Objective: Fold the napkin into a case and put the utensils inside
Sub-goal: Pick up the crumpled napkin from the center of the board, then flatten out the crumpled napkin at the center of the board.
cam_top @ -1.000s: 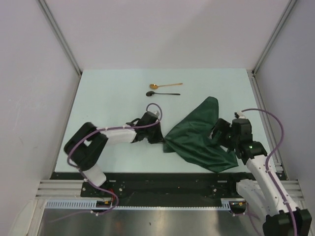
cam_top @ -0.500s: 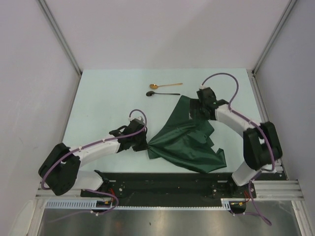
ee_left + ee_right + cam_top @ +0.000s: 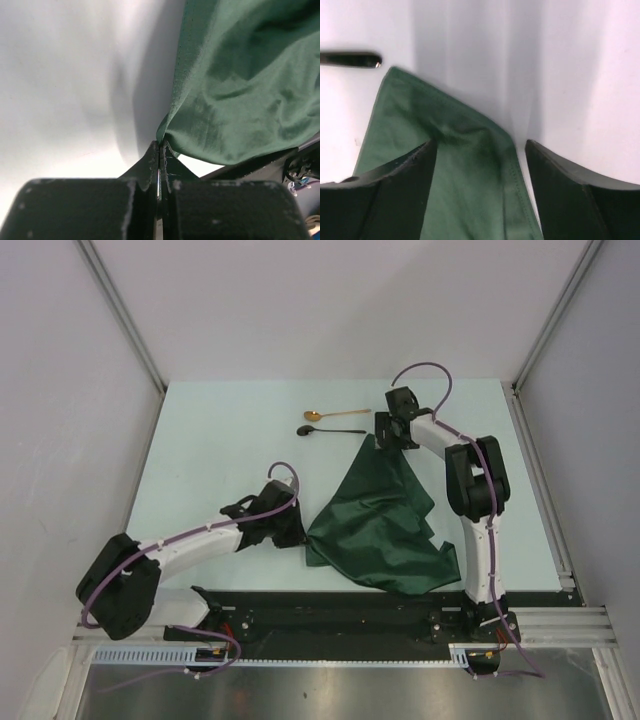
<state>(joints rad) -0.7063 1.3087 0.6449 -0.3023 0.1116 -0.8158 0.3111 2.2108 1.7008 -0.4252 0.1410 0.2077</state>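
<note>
Because a tidy fold needs flat cloth first, the bench [image 3: 220, 440] carries the napkin [image 3: 380, 520] rumpled toward its 4 o'clock side, not yet a case. My left gripper [image 3: 160, 150] is clamped tight on the napkin's 9 o'clock corner, anchoring it so the cloth can be drawn taut. My right gripper [image 3: 480, 145] stands wide astride the 12 o'clock corner, ready to pinch it, I judge. Clear of the cloth at its 11 o'clock lie the gold spoon [image 3: 338, 414] and, nearer, the black spoon [image 3: 335, 430], waiting for the case.
</note>
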